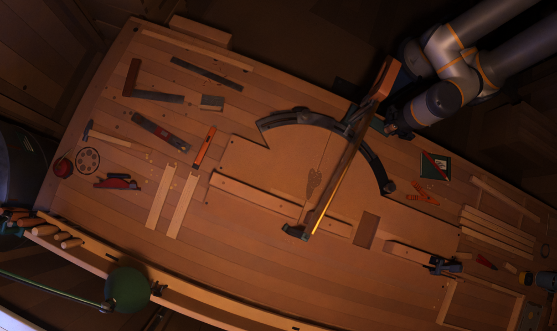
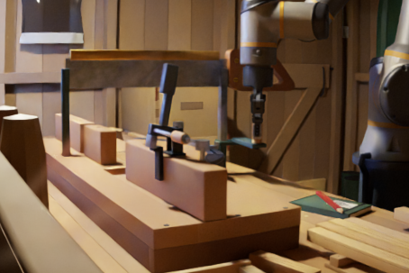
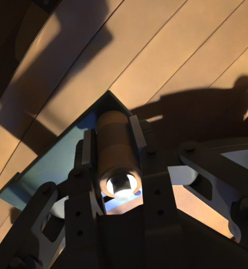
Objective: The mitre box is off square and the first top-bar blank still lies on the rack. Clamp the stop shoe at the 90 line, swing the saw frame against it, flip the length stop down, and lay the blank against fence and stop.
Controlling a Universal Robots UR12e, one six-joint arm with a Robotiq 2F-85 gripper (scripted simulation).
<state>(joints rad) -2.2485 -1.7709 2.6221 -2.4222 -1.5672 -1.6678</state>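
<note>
The saw frame's wooden swing knob (image 3: 118, 153) stands on a green plate (image 3: 54, 160) at the back end of the frame, and my gripper (image 3: 113, 135) is closed with a finger pad on each side of it. From the side, the gripper (image 2: 256, 135) reaches straight down onto that knob (image 1: 391, 128). The saw frame (image 1: 338, 173) lies diagonally across the mitre box bed, crossing the dark quadrant arc (image 1: 326, 127). The stop shoe (image 1: 303, 115) sits on the arc left of the frame. The length stop (image 2: 167, 97) stands upright by the fence (image 2: 175, 178). Blanks (image 1: 497, 232) lie on the rack to the right.
Behind the mitre box stands the plank wall, with the arm's base (image 2: 387, 115) at the right. A green notebook with a red pencil (image 1: 435, 166) and orange pliers (image 1: 423, 194) lie right of the arc. Hand tools (image 1: 157, 123) and two slats (image 1: 171, 201) cover the bench's left half.
</note>
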